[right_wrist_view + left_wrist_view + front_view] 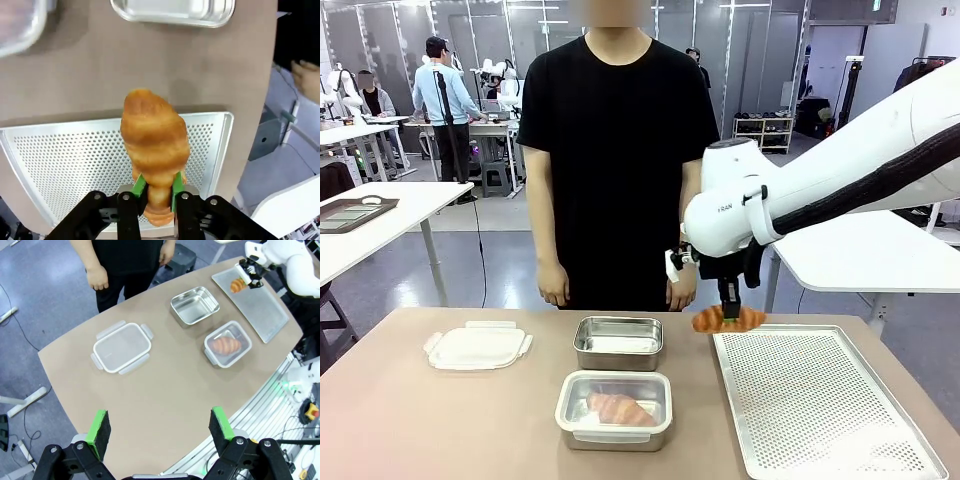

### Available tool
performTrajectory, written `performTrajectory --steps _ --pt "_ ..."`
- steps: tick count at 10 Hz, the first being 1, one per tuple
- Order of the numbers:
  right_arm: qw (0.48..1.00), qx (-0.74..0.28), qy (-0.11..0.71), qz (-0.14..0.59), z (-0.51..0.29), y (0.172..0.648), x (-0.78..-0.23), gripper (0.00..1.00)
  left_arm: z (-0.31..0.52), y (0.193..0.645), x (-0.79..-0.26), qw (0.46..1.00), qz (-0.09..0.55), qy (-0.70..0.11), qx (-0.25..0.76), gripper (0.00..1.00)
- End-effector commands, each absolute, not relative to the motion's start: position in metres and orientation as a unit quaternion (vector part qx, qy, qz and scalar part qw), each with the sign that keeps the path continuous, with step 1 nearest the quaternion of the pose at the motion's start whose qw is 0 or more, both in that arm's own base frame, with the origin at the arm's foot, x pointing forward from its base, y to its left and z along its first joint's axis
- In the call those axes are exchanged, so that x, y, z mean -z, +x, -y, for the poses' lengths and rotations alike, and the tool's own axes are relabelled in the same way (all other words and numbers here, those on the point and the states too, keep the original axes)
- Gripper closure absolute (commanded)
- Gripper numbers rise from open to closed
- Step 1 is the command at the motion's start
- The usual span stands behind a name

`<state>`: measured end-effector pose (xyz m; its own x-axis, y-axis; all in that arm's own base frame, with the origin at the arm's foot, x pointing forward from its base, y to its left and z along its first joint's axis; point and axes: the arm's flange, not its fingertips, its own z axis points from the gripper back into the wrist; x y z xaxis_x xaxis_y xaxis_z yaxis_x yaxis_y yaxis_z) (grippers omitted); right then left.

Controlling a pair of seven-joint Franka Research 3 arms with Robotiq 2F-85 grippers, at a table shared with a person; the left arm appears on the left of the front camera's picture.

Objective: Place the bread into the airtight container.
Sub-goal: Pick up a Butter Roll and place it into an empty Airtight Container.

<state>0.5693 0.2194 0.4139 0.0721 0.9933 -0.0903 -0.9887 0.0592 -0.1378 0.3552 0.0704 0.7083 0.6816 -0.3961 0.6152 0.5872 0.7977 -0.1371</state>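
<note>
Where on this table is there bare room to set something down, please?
The near left of the table is bare, bordered by the lid and the container holding bread. The perforated tray is bare. The middle is crowded: the empty steel container sits just behind, and a held croissant hangs over the tray's far left corner.

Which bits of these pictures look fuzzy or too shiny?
Right wrist view: the golden-brown croissant in the right gripper is sharp, the pale rounded container in the top corner smeared. Front view: the perforated silver tray washes out white near the camera.
</note>
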Motion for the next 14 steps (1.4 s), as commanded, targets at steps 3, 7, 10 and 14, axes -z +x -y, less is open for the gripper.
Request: performTrajectory --steps 3,7,10,14 --pt "0.733 -0.674 -0.082 0.047 -0.264 0.563 -0.422 0.81 -0.070 0.354 -0.709 0.900 0.291 -0.166 0.277 0.00" --pt "0.750 -0.656 -0.059 0.066 -0.311 0.574 -0.399 0.81 -0.070 0.354 -0.709 0.900 0.291 -0.166 0.277 0.00" --pt "0.745 -0.656 -0.061 0.103 -0.348 0.568 -0.393 0.81 -0.070 0.354 -0.709 0.900 0.291 -0.166 0.277 0.00" --pt "0.749 -0.651 -0.064 0.107 -0.391 0.568 -0.371 0.81 -0.070 0.354 -0.709 0.900 0.291 -0.166 0.277 0.00"
